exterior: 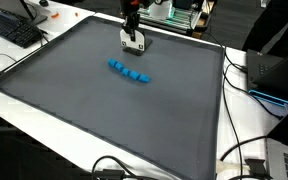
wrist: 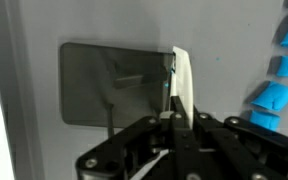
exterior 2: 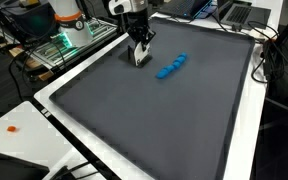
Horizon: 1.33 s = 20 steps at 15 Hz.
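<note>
My gripper [exterior: 133, 36] [exterior 2: 139, 46] hangs over the far part of a dark grey mat [exterior: 84, 100] [exterior 2: 134, 120]. It is shut on a thin white flat piece [exterior: 135, 43] [exterior 2: 140, 57], held upright just above or on the mat. In the wrist view the fingers [wrist: 174, 118] clamp the white piece [wrist: 182, 80] edge-on, and a dark, shiny flat plate shows to the left. A short row of small blue blocks [exterior: 127, 72] [exterior 2: 171, 67] lies on the mat a little apart from the gripper. It also shows at the wrist view's right edge [wrist: 277, 75].
The mat has a raised dark rim [exterior: 224, 110] on a white table. A keyboard [exterior: 14, 28] and cables [exterior: 246, 150] lie beside it. Electronics [exterior 2: 69, 35] stand behind the arm, and a laptop [exterior 2: 239, 12] sits at a corner.
</note>
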Tool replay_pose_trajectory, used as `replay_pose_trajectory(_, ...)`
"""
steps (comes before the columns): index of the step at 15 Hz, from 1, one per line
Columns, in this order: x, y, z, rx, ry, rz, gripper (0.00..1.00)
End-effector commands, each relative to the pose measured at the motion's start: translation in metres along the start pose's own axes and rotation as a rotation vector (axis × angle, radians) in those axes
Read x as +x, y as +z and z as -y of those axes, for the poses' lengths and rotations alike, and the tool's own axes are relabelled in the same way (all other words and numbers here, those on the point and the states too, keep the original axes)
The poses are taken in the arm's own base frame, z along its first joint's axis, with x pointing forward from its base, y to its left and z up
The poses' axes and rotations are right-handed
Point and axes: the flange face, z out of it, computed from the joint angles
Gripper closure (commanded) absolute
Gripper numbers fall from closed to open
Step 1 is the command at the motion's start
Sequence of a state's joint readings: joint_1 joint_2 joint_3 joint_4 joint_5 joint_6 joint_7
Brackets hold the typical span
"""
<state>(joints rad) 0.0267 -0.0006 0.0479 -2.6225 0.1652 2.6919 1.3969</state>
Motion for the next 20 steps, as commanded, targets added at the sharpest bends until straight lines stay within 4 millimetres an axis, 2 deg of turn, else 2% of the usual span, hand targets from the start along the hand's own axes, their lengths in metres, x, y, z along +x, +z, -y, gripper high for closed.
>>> replay_pose_trajectory(1, 0.004, 0.002, -0.003, 0.023, 0.042, -0.016, 0.99)
replay_pose_trajectory(20, 0.006, 0.018, -0.002, 0.013, 0.045, -0.007, 0.99)
